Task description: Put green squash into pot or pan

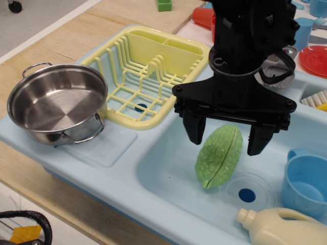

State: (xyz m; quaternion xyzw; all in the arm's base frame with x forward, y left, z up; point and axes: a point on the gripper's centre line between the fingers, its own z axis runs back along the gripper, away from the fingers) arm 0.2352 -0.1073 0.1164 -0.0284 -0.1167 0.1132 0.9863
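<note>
The green squash [219, 156] is light green, oval and bumpy with a lengthwise seam. It lies in the light blue sink basin [168, 168], leaning toward the drain. My black gripper [226, 139] hangs right over its upper end, open, with one finger on each side of the squash. I cannot tell whether the fingers touch it. The shiny steel pot [55, 103] with wire loop handles stands empty on the sink's left ledge, well to the left of the gripper.
A yellow dish rack [145, 76] sits between the pot and the basin. A blue cup [306, 184] and a cream bottle [286, 227] lie at the basin's right. A red plate [314, 60] and a small green block [164, 5] are at the back.
</note>
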